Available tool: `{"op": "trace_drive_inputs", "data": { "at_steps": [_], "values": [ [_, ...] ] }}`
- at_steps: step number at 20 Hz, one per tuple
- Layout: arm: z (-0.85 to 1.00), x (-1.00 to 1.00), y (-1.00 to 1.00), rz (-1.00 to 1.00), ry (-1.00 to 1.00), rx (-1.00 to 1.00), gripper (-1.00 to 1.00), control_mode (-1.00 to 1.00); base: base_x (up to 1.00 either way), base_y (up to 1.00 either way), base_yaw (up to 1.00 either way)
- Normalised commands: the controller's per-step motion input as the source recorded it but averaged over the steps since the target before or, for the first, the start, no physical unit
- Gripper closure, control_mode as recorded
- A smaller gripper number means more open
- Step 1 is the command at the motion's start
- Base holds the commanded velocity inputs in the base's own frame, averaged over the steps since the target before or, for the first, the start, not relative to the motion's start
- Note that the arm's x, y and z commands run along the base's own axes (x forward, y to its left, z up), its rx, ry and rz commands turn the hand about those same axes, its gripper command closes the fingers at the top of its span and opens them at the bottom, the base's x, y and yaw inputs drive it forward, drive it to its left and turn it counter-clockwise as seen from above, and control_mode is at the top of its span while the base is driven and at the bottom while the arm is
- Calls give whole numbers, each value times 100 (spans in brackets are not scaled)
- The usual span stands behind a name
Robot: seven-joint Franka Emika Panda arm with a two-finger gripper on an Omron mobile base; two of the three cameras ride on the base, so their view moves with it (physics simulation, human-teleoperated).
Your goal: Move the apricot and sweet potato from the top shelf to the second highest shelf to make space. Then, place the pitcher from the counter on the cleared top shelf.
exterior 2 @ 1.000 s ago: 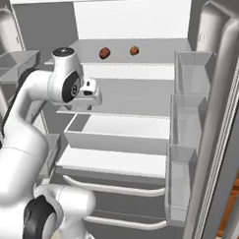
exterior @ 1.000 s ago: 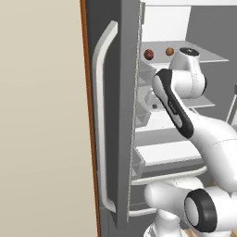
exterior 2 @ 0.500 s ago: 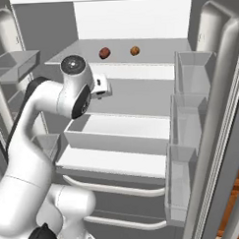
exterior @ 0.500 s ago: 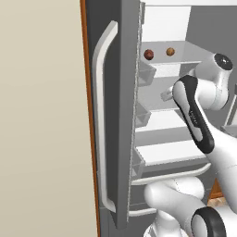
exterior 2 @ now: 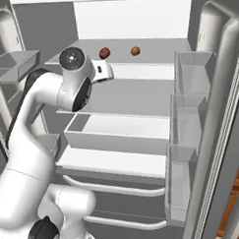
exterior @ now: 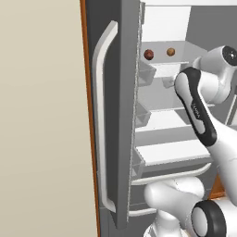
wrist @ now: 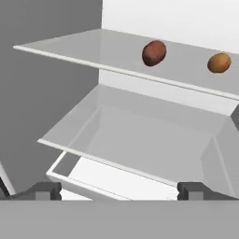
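Observation:
The sweet potato (wrist: 154, 52), a dark red-brown lump, lies on the top shelf (wrist: 84, 45) with the orange-tan apricot (wrist: 219, 62) to its right. From the right base both the sweet potato (exterior 2: 104, 53) and the apricot (exterior 2: 135, 51) sit around the middle of the top shelf (exterior 2: 158, 56). My gripper (wrist: 119, 191) is open with nothing between its fingertips (wrist: 46, 190). It hovers in front of and below the top shelf, over the bare second highest shelf (wrist: 140, 135). The pitcher and the counter are out of view.
Grey door bins (exterior 2: 188, 79) line the open right door, and more bins (exterior 2: 15, 62) hang on the left one. A deep drawer (exterior 2: 117, 136) sits under the second shelf. The left door with its long handle (exterior: 104, 115) stands close beside my arm.
My arm has swung and lifted the hand up and deeper into the fridge, from the second shelf's level toward the top shelf's front edge. The two foods have not moved.

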Motion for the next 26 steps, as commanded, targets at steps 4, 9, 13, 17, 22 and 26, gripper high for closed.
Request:
{"op": "trace_drive_inputs", "data": {
  "at_steps": [4, 9, 13, 17, 22, 26],
  "values": [
    [58, 49, 0, 0, -3, 0, -100, -100, 0, 0, 0],
    [24, 68, 0, 0, 0, 2, -100, -100, 0, 0, 0],
    [4, 74, 0, 0, 0, 5, -100, -100, 0, 0, 0],
    [0, 72, 0, 0, 0, 6, -100, -100, 0, 0, 0],
    [0, 66, 0, 0, 0, 7, -100, -100, 0, 0, 0],
    [0, 61, 0, 0, 0, 5, -100, -100, 0, 0, 0]
  ]
}}
